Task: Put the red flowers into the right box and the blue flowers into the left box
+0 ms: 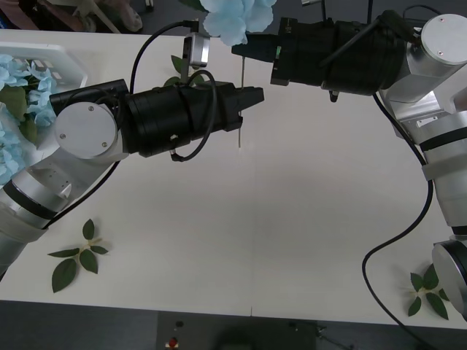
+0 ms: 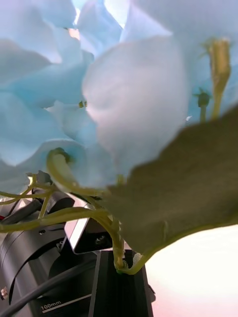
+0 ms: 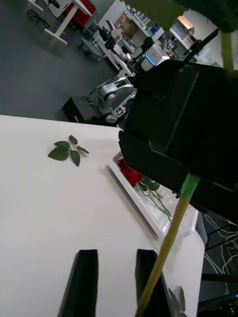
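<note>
Blue flower point(image 1: 237, 18) upright, stem vertical, gripped by right claw point(image 1: 241, 51); left claw point(image 1: 255, 98) open beside stem.

Silver-jointed arms point(image 1: 84, 131) with black forearm housings, looped black cables point(image 1: 398, 248)

light: bright, even, overhead
shadows: faint on white table point(image 1: 292, 219)
blur: blue flowers point(image 2: 124, 99) out of focus close to the lens

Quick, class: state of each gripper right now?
Left gripper: open, fingers empty beside the green stem.
Right gripper: shut on the blue flower.
</note>
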Motion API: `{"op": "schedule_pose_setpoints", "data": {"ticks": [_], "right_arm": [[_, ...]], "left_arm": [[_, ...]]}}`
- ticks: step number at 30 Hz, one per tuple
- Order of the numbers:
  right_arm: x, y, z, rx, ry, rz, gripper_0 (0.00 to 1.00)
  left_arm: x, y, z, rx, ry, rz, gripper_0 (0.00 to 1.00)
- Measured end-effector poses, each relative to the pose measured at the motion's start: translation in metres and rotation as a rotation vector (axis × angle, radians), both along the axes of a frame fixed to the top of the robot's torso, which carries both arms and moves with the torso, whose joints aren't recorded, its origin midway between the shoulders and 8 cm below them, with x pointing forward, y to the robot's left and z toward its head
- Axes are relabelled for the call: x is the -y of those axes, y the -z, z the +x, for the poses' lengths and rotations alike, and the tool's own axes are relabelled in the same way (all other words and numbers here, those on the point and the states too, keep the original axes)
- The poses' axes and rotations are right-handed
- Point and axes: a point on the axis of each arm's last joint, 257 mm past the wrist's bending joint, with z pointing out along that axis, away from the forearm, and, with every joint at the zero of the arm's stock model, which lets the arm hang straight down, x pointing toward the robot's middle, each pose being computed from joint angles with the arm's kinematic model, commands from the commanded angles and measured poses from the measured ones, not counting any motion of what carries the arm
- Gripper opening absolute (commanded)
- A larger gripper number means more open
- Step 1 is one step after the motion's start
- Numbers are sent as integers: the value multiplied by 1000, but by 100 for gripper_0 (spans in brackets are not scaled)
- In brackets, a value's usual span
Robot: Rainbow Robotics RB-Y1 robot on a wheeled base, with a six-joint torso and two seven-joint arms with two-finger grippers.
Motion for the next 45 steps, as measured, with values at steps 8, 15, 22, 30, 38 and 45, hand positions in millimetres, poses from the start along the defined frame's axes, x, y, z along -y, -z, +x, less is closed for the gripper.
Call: {"op": "schedule_pose_setpoints", "data": {"ticks": [8,15,22,30,38,45], "right_arm": [[1,-1,3,-2,11,5,0],[1,-1,3,-2,11,5,85],[2,0,3,-2,13,4,98],[14,7,2,5,8,-45,100],[53,23,-3,28,-5,-177,100],[107,23,-23,28,-49,-281,100]], "left_arm": [[0,0,0,0,1,-1,0],[0,0,0,30,2,15,0],[-28,-3,4,11,-9,25,0],[-115,-31,-22,-111,19,87,0],[-265,-5,-71,-359,-13,439,0],[-446,77,-98,-619,-207,779,0]]}}
